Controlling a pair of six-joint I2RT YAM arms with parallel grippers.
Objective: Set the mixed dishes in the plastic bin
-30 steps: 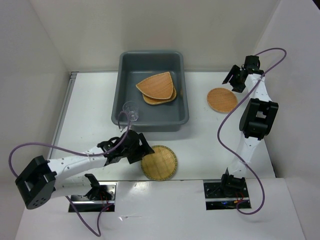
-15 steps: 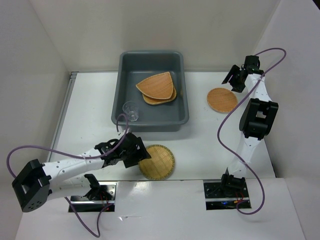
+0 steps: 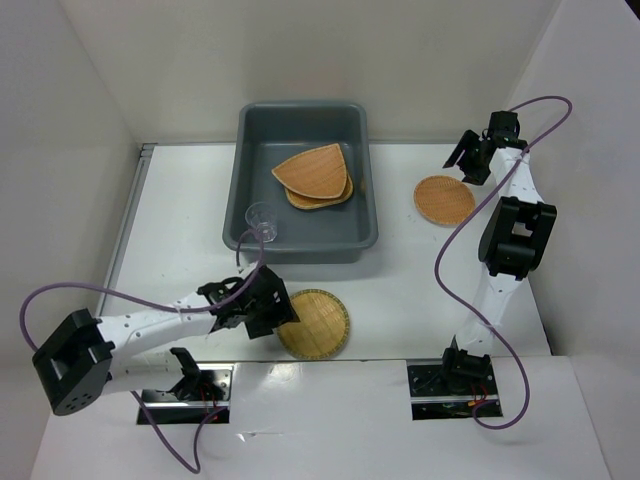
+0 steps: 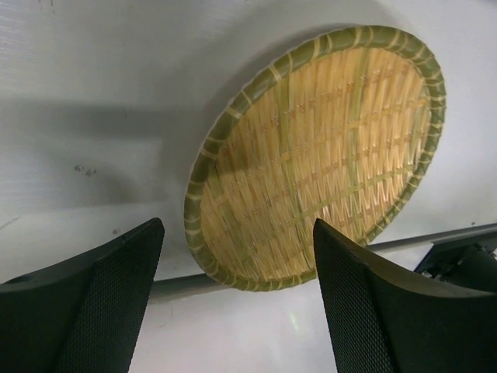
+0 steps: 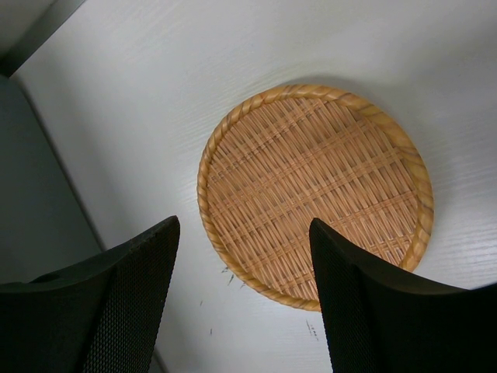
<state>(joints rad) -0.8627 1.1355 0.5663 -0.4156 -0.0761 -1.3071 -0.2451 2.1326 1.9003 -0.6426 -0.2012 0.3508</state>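
Left gripper [image 3: 284, 310]: you had it spread wide and holding nothing, low at the left rim of the near round plate [image 3: 318, 325], probably so a finger could slip under the flat edge.
Near round plate: it lay flat at the counter [image 3: 180, 220] edge, outside the bin.
Right gripper [image 3: 465, 160]: you held it released above the far round plate [image 3: 444, 199], apparently lined up for a descent.
Far round plate: it lay flat on the counter, right of the plastic bin [image 3: 240, 190].
Fan-shaped plate [image 3: 315, 170]: it rested inside the bin, stacked on the rounded-square plate [image 3: 325, 197].
Clear cup [image 3: 262, 220]: it stood at the bin's near-left corner; whether inside or on the rim could not be told.
Progress: by my judgement, two plates remained for you to load.
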